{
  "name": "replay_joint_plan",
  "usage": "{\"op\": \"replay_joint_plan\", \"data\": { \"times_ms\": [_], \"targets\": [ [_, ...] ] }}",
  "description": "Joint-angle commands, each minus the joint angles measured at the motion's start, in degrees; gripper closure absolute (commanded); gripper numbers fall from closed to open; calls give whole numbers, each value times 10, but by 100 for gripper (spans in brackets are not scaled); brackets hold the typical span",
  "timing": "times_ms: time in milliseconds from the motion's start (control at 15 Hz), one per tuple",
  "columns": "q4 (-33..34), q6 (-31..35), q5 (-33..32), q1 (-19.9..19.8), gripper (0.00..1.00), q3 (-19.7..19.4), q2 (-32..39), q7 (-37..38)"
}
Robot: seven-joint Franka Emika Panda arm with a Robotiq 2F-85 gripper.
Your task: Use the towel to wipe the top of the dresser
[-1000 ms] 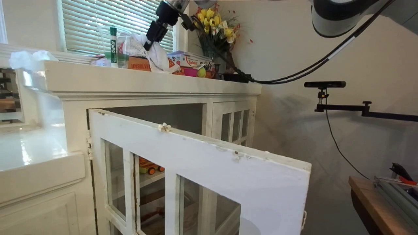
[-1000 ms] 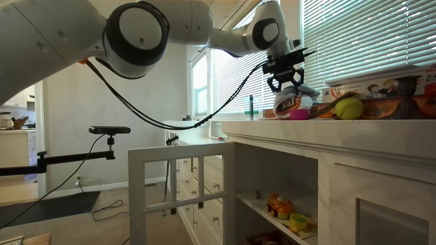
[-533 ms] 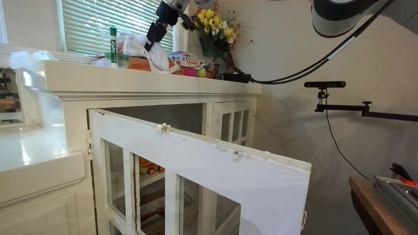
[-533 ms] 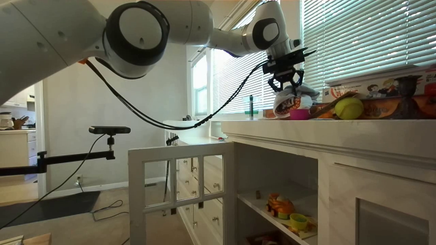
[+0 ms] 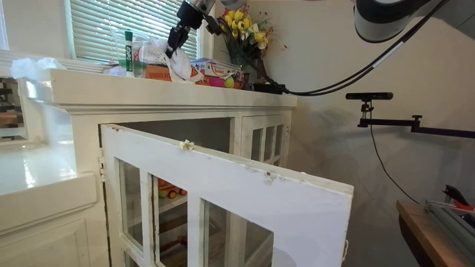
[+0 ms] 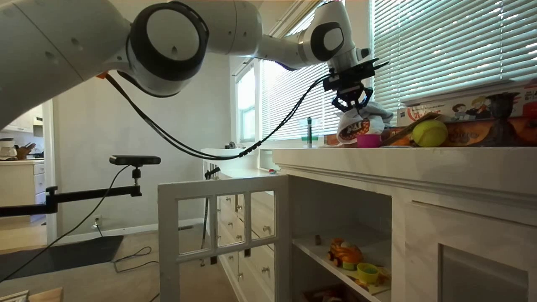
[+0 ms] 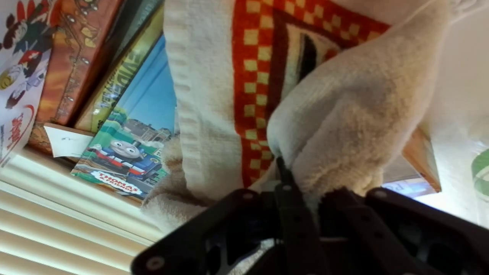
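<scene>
The towel, white with a red checked print, lies bunched up on top of the dresser (image 5: 167, 91) and shows in both exterior views (image 5: 182, 65) (image 6: 350, 126). It fills the middle of the wrist view as a thick fold (image 7: 355, 103). My gripper (image 6: 354, 108) points down into it from above. In the wrist view, the gripper (image 7: 310, 187) has its fingers drawn close together with a fold of the cloth pinched between them. The far fingertip is partly buried in the cloth. The towel still rests on the things beneath it.
Around the towel stand a green marker (image 5: 128, 53), a pink cup (image 6: 368, 141), a tennis ball (image 6: 430, 134), a dark candlestick (image 6: 501, 119) and game boxes (image 6: 465, 109). A flower vase (image 5: 245, 29) is at the far end. Below, a cabinet door (image 5: 230, 167) hangs swung out.
The gripper's fingers have come together on the towel, and the cloth has shifted slightly. The arm holds the same place.
</scene>
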Motion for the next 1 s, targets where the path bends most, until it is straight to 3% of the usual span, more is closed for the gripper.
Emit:
{"op": "replay_joint_plan", "data": {
  "times_ms": [0, 533, 933],
  "targets": [
    [0, -2, -6, 3, 98, -5, -3, 3],
    [-15, 4, -30, 40, 98, -39, -65, 47],
    [-27, -8, -73, 88, 98, -88, -127, 98]
  ]
}}
